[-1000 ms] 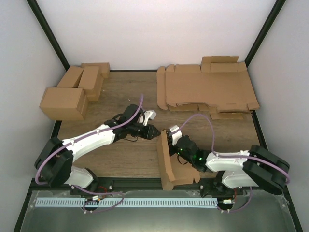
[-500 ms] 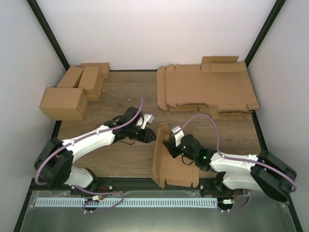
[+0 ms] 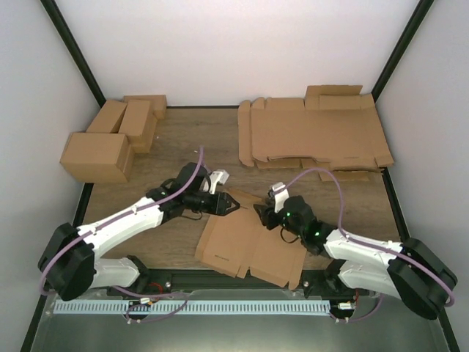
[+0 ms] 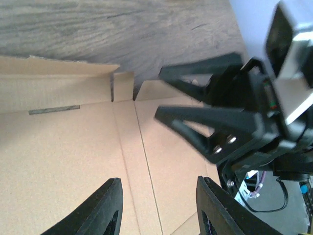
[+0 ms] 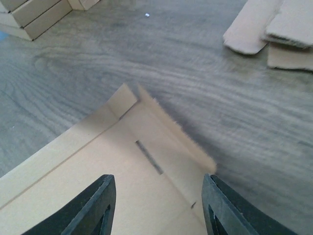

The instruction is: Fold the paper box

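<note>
The paper box (image 3: 245,248) is a flat brown die-cut sheet lying unfolded near the table's front edge. Its far corner flap stands up a little. My left gripper (image 3: 231,205) is open and empty, just above the sheet's far edge. My right gripper (image 3: 261,213) is open and empty, facing it from the right over the same edge. In the left wrist view my left gripper (image 4: 161,210) hovers over the sheet (image 4: 68,152), with the right gripper's open fingers (image 4: 205,117) just ahead. In the right wrist view my right gripper (image 5: 159,208) is over the slotted panel (image 5: 122,186).
A pile of flat brown sheets (image 3: 315,136) lies at the back right and shows in the right wrist view (image 5: 274,29). Several finished brown boxes (image 3: 110,139) stand at the back left. Bare wood table (image 3: 198,139) lies between them.
The sheet, held upright in my right gripper a second ago, has dropped and spread flat on the table. My right gripper has let go. My left gripper has barely moved and is now over the sheet's far edge.
</note>
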Available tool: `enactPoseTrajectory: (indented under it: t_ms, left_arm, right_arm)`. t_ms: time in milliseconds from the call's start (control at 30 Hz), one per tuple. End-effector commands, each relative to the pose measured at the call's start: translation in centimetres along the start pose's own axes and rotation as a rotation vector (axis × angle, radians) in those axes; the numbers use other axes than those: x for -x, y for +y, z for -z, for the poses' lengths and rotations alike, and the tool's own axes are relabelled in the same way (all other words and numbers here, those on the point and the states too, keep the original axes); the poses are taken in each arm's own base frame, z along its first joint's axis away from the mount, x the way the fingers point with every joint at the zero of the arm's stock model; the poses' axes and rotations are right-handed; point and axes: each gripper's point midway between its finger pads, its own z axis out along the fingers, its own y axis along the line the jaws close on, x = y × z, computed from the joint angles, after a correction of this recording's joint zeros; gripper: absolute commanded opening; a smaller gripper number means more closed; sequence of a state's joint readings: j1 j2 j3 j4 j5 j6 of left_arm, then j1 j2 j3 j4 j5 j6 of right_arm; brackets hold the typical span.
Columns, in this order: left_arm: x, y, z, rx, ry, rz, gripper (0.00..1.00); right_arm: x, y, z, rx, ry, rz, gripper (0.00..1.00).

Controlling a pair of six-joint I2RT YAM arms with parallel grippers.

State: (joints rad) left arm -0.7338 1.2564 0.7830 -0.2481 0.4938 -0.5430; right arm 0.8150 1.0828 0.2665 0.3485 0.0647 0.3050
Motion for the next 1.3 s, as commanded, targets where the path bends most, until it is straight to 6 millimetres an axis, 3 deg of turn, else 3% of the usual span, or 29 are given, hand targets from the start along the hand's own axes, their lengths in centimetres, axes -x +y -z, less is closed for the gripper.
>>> enactPoseTrajectory:
  t_ms: [0,100,233,433,633,1033,1167,1267]
  left_arm:
    - [-0.9,1.8,-0.9,0.061,0.032,0.012,0.43]
    - [-0.7,4.7,-0.1,0.244,0.021,-0.006,0.48]
    - [-1.7,8.0,0.3,0.397,0.049,-0.012,0.55]
    - [-3.7,10.9,-0.5,0.477,0.091,0.000,0.59]
    - [-5.3,12.6,-1.5,0.505,0.138,0.004,0.61]
    - [-6.6,14.0,-2.9,0.524,0.209,-0.018,0.35]
    - [-7.0,14.0,-3.1,0.531,0.230,-0.032,0.22]
    - [-6.7,13.9,-3.0,0.550,0.231,-0.049,0.07]
  right_arm:
    - [3.2,-0.8,0.2,0.028,-0.012,-0.046,0.52]
    - [3.6,-1.6,-0.7,0.054,0.090,-0.036,0.52]
    - [4.1,-1.1,-2.6,0.099,0.238,0.025,0.53]
    - [4.8,-1.0,-5.9,0.110,0.371,0.064,0.51]
    - [5.3,-0.3,-8.0,0.155,0.443,0.100,0.45]
    - [1.3,-1.0,-10.9,0.062,0.613,0.264,0.38]
    - [1.5,-0.7,-11.3,0.056,0.600,0.294,0.25]
    - [2.1,-0.4,-11.3,0.059,0.570,0.306,0.11]
